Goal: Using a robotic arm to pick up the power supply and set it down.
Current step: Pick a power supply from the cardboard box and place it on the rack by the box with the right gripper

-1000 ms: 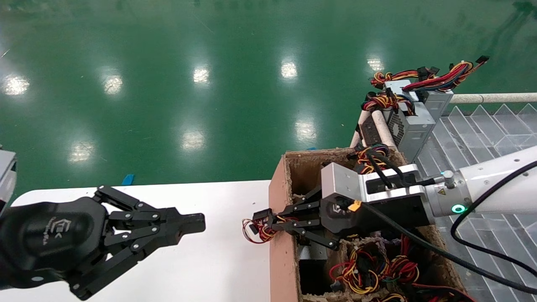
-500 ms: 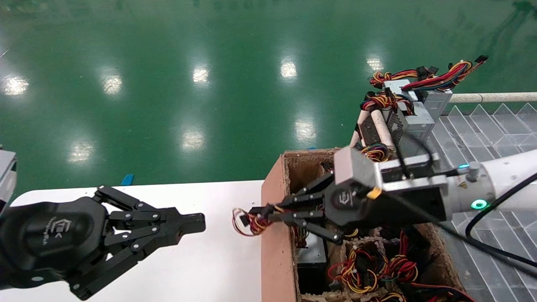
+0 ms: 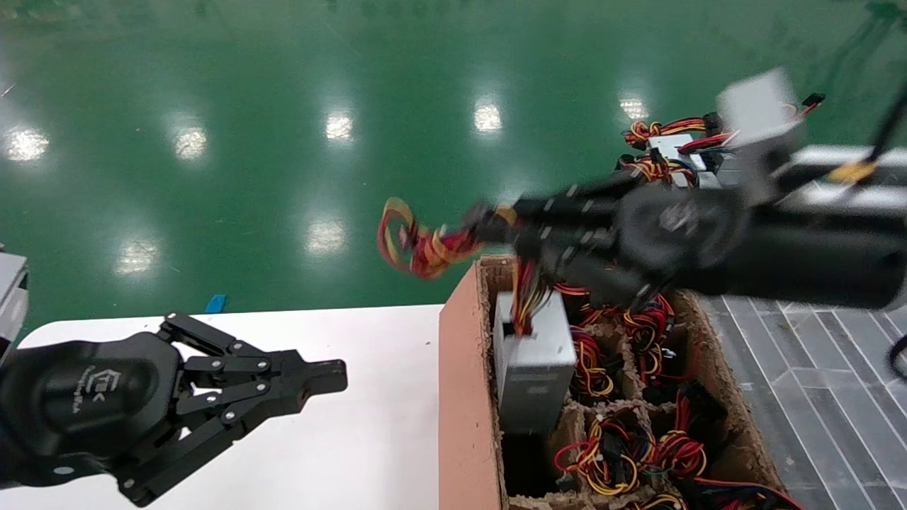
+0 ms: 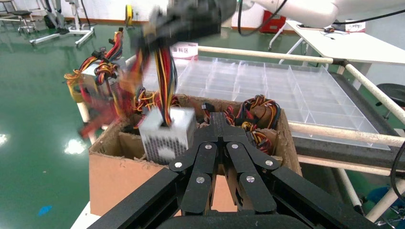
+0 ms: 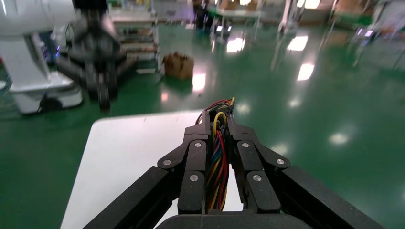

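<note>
My right gripper (image 3: 489, 221) is shut on the red-yellow-black wire bundle (image 5: 217, 162) of a silver-grey power supply (image 3: 533, 368). The box hangs by those wires, partly risen out of a compartment on the left side of the cardboard box (image 3: 464, 397). In the right wrist view the wires run between the shut fingers of the gripper (image 5: 217, 119). In the left wrist view the power supply (image 4: 167, 136) is still partly inside the cardboard box (image 4: 114, 176). My left gripper (image 3: 333, 375) is shut and empty over the white table (image 3: 354, 439), left of the box.
More power supplies with wire bundles fill the other compartments (image 3: 623, 439). Others are stacked on a pipe rack (image 3: 673, 152) behind the box. A clear divided tray (image 4: 267, 90) lies to the right of the box. Green floor lies beyond.
The right arm has swung up fast with the wire bundle, pulling the power supply up out of its compartment. The left arm has not moved.
</note>
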Robot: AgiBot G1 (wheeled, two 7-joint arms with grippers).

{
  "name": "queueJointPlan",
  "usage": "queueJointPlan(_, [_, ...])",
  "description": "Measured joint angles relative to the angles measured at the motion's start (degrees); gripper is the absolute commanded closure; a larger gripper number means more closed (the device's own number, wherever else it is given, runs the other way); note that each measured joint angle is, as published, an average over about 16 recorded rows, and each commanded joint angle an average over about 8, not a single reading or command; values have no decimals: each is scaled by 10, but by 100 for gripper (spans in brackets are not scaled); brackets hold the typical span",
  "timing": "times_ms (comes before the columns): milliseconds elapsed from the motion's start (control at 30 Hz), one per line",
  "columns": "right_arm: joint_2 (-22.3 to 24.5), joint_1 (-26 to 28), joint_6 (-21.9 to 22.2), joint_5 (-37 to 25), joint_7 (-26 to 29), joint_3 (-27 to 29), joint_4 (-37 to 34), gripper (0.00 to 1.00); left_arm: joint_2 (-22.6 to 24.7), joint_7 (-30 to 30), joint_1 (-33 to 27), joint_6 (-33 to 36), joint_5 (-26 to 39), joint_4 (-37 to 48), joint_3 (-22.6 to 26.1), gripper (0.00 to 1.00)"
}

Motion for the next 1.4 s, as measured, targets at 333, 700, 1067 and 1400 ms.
queueJointPlan(333, [40,74,3,52,-28,0,-21,100,0,0,0,0,0,0,0,100])
queueJointPlan(700, [95,142,5,50,-67,-13,-71,100,0,0,0,0,0,0,0,100])
queueJointPlan(1067, [162,183,7,6,-89,-43,-135,100,0,0,0,0,0,0,0,100])
queueJointPlan(1400, [179,177,9,-13,-112,-68,-224,100,0,0,0,0,0,0,0,100])
